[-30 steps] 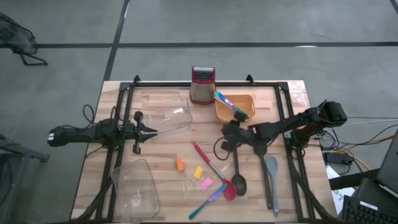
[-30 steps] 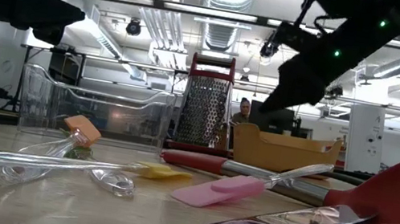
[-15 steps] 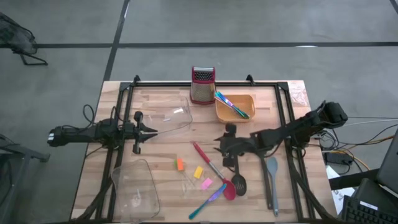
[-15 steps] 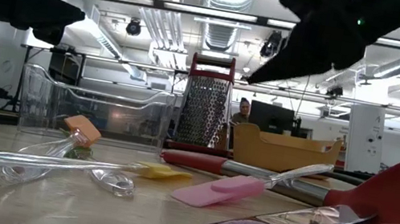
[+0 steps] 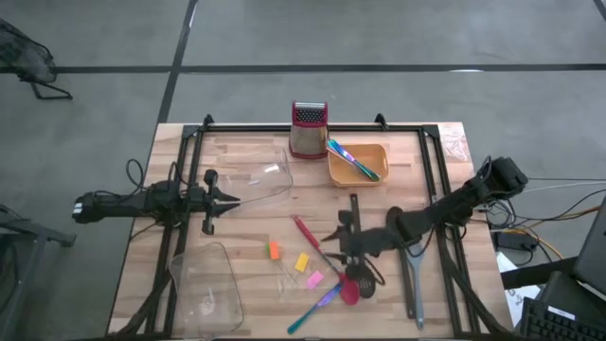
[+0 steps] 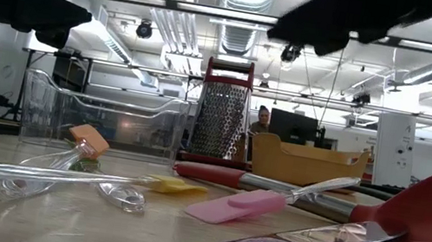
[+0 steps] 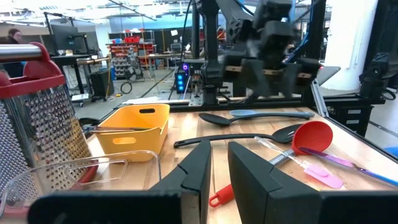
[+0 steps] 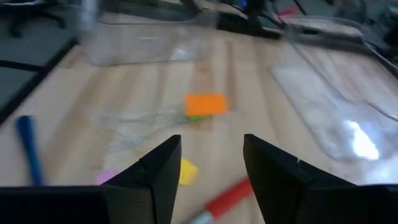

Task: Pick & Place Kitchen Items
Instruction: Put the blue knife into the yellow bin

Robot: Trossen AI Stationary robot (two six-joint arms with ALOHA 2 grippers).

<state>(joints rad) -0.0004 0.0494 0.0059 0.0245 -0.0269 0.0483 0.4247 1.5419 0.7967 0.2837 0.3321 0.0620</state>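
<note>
Our right gripper [image 5: 333,239] hangs open and empty over the red spoon [image 5: 324,258]; our left gripper [image 5: 231,198] waits, nearly closed, empty.

Spoons and spatulas [image 5: 358,268] lie flat mid-table beside small orange [image 5: 275,250], yellow, pink pieces (sticks [image 5: 354,160] attached).

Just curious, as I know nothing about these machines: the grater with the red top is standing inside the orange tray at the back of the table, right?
Not quite. The grater with the red top stands on the table beside the orange tray, not inside it; it is at the back of the table, as you say. The high view shows this.
</note>
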